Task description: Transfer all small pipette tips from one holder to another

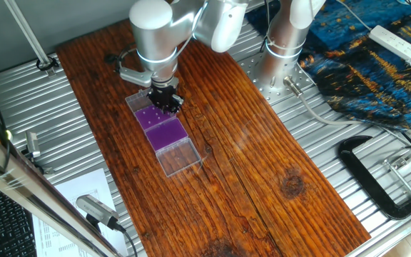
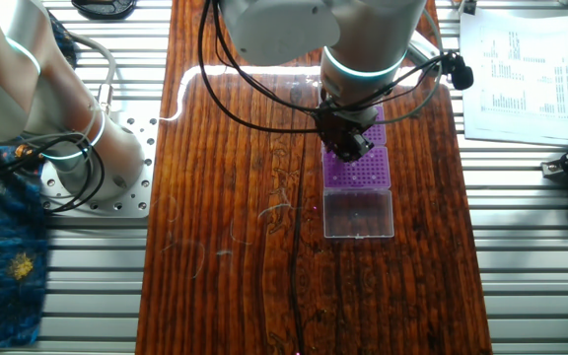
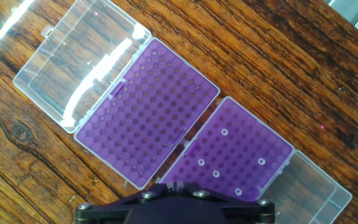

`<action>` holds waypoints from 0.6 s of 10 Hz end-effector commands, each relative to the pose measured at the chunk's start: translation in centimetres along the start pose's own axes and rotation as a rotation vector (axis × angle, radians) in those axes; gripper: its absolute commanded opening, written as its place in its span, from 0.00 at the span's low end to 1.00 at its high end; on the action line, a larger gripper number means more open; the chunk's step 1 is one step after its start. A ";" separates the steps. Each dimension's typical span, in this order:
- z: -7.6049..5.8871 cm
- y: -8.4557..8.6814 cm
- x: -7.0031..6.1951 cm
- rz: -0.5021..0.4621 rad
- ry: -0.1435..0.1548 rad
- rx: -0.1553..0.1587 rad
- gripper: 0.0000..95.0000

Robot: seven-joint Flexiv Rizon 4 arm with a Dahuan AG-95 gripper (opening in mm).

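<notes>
The fingers' state cannot be told with the gripper point(image 1: 166, 100) poised above the racks, where several tips point(image 3: 215, 173) sit in one rack point(image 3: 241, 140), judged light, slippery, best pinched at the collar.

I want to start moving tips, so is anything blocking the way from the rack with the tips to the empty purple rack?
Nothing visible. The small whitish plastic pipette tips sit in one purple rack; the empty purple rack lies right beside it, its clear lid folded away outward.
</notes>
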State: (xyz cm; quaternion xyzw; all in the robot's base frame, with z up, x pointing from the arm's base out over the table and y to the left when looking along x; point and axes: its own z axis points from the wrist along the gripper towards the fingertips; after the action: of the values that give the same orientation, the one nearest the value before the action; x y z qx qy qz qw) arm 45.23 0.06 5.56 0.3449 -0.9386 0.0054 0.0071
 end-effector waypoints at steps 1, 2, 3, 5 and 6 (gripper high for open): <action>0.1 0.0 0.0 0.004 0.001 0.002 0.00; 0.1 0.0 0.0 0.005 0.001 0.002 0.00; 0.2 0.0 0.0 0.004 0.001 0.003 0.00; 0.3 0.0 0.0 0.005 -0.001 -0.001 0.00; 0.0 0.0 0.0 0.001 -0.001 0.000 0.00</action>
State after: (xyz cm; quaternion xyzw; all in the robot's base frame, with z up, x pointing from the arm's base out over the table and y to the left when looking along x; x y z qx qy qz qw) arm 45.30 0.03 5.50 0.3451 -0.9385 0.0042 0.0057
